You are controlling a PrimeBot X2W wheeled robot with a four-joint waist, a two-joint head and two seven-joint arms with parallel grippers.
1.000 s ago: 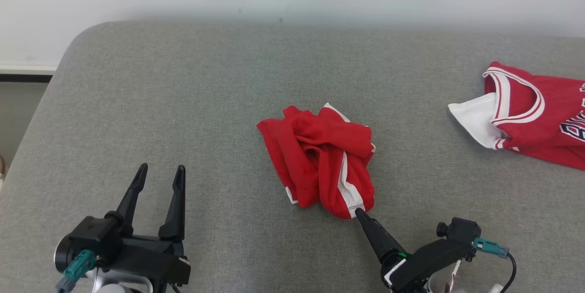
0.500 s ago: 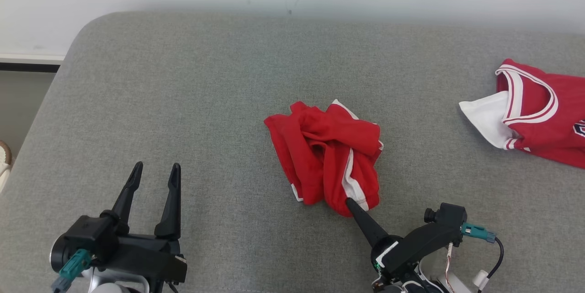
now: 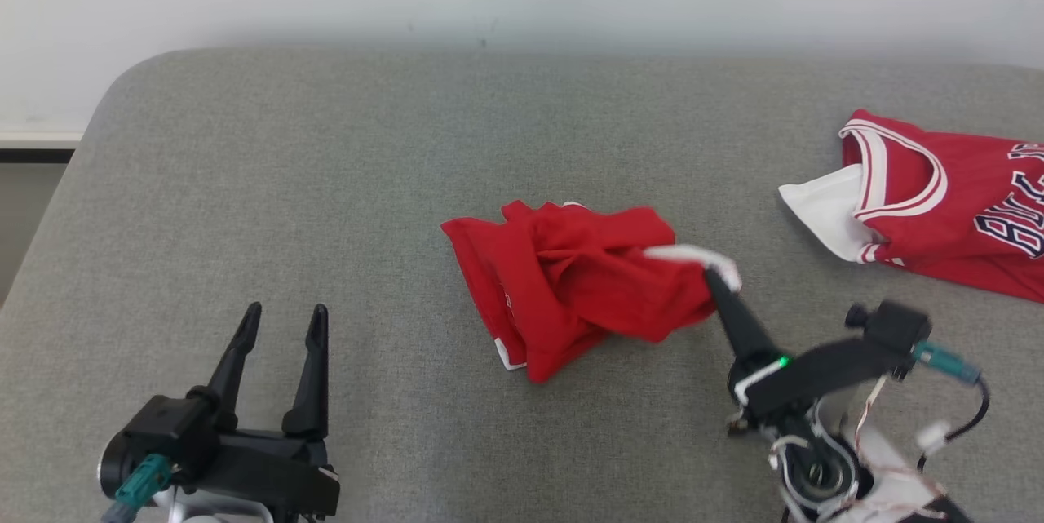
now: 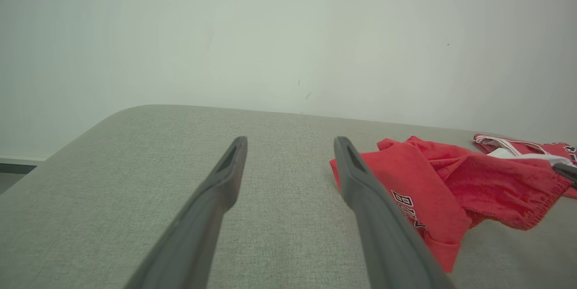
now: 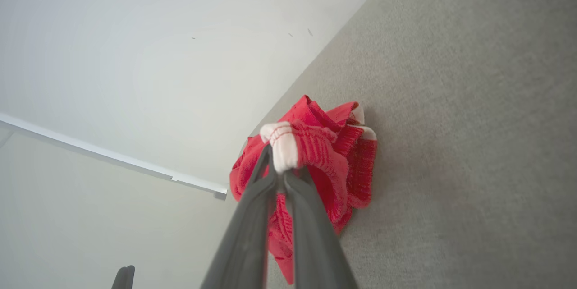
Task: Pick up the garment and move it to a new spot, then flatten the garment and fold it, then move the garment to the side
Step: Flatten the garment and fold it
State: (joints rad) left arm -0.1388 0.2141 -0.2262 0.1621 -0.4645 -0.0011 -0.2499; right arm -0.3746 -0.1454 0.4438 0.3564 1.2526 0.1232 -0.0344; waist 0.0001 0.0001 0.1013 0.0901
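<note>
Garment (image 3: 571, 286) crumpled, print (image 4: 404, 202) part-hidden, R fingers (image 3: 736, 321) clamped on white hem (image 3: 692, 254), L fingers (image 3: 312, 360) spread.

Grey fabric-covered padded surface (image 3: 310, 180), woven texture, rounded far-left corner, ran out of the head view on the right and near sides. Two items lay on it. Crumpled red garment (image 3: 563, 286) sat around the middle, bunched in folds, with white trim at its near-left hem and a white band at its right end; that end was raised off the fabric. Red jersey (image 3: 946, 197) with white-striped neckline and dark lettering lay flat at far right, well apart from the garment. A white piece (image 3: 824, 213) stuck out at its left edge.
</note>
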